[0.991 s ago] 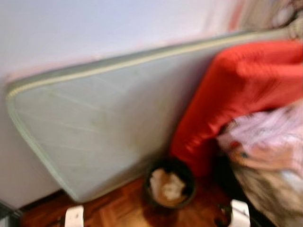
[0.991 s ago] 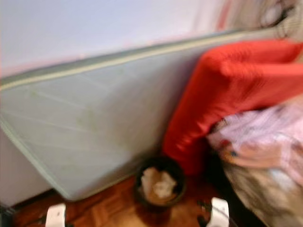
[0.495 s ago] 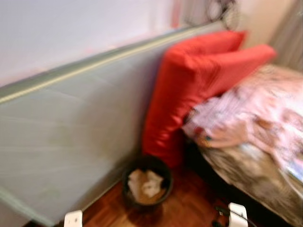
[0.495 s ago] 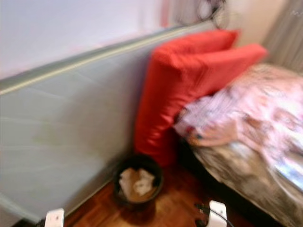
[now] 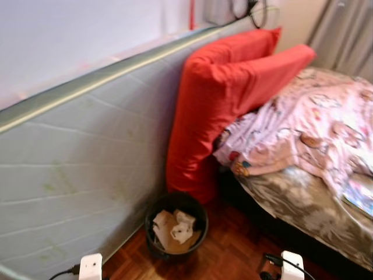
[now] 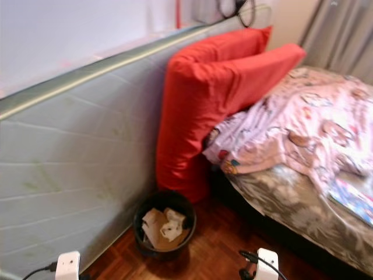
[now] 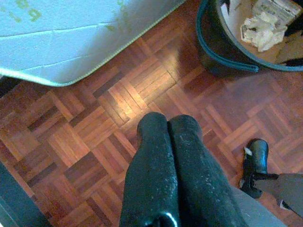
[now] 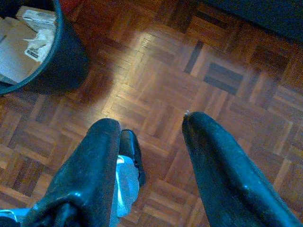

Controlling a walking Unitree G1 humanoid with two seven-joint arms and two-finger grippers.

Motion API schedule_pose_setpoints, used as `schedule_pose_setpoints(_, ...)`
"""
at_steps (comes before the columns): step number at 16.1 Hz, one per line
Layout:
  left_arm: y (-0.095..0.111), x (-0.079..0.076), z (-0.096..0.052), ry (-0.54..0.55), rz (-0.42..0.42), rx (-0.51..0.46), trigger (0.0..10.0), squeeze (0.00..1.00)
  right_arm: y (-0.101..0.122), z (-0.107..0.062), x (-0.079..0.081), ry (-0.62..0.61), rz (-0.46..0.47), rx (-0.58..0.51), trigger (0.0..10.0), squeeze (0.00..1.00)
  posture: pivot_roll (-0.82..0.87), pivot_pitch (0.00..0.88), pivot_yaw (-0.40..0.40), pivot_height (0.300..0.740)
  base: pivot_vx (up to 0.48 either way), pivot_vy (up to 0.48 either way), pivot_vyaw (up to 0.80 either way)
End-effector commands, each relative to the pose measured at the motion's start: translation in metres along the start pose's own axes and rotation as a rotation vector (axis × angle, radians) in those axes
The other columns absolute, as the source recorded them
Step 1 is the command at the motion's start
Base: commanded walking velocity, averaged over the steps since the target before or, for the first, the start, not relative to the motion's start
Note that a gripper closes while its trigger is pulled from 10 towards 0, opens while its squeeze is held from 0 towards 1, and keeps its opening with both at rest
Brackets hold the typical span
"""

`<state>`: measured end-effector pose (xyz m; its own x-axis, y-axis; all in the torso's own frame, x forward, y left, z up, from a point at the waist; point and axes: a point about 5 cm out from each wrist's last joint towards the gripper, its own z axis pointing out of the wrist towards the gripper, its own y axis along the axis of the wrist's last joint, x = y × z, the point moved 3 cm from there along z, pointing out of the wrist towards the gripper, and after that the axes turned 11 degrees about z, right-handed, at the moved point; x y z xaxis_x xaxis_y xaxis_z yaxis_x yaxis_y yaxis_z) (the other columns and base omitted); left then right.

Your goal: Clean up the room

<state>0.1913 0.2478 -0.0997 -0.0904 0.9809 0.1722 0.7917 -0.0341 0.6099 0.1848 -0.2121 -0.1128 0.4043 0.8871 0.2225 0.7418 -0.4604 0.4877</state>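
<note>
A big grey-green mattress (image 5: 76,169) stands on its long edge and leans against the white wall (image 5: 70,35). It rests on the wooden floor (image 7: 94,127), which has a brown block pattern. Next to it is a bed (image 5: 303,198) with a pink blanket (image 5: 315,134) that has pictures on it, lying rumpled on top. Grey curtains (image 5: 344,35) hang behind the bed.

Two large red pillows (image 5: 227,99) lean on the mattress at the head of the bed. One sags down toward the floor.

A black bin (image 5: 176,232) sits on the floor, right below the red pillows and just beside the mattress. It has crumpled white paper (image 5: 183,227) and pieces of brown cardboard (image 5: 163,230) in it.

The left gripper (image 7: 169,125) hangs low over the floor, near the bin and the corner of the mattress. Its jaws are pressed together and hold nothing. The right gripper (image 8: 149,125) also hangs over the floor, on the other side of the bin. Its jaws are spread wide apart and hold nothing.
</note>
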Motion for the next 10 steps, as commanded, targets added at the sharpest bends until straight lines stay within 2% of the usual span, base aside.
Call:
schedule_pose_setpoints(1,-0.0034,-0.0023,-0.0006,-0.011,0.009,0.01,10.0,0.0,0.0048,0.0002,-0.0001,-0.003,0.014,-0.022,10.0,0.0,0.05,0.0,-0.014,0.74,0.0,-0.247,0.0)
schedule_pose_setpoints(5,-0.0079,-0.0046,-0.0013,-0.014,0.006,0.025,10.0,0.0,0.0054,0.0002,-0.0004,-0.007,0.018,-0.025,10.0,0.0,0.05,0.0,-0.016,0.74,0.0,-0.25,0.0)
schedule_pose_setpoints(10,-0.0121,-0.0056,-0.0021,-0.015,-0.002,0.039,10.0,0.0,0.0055,0.0003,-0.0009,-0.01,-0.003,-0.015,10.0,0.0,0.04,0.0,-0.017,0.74,0.0,-0.249,-0.76)
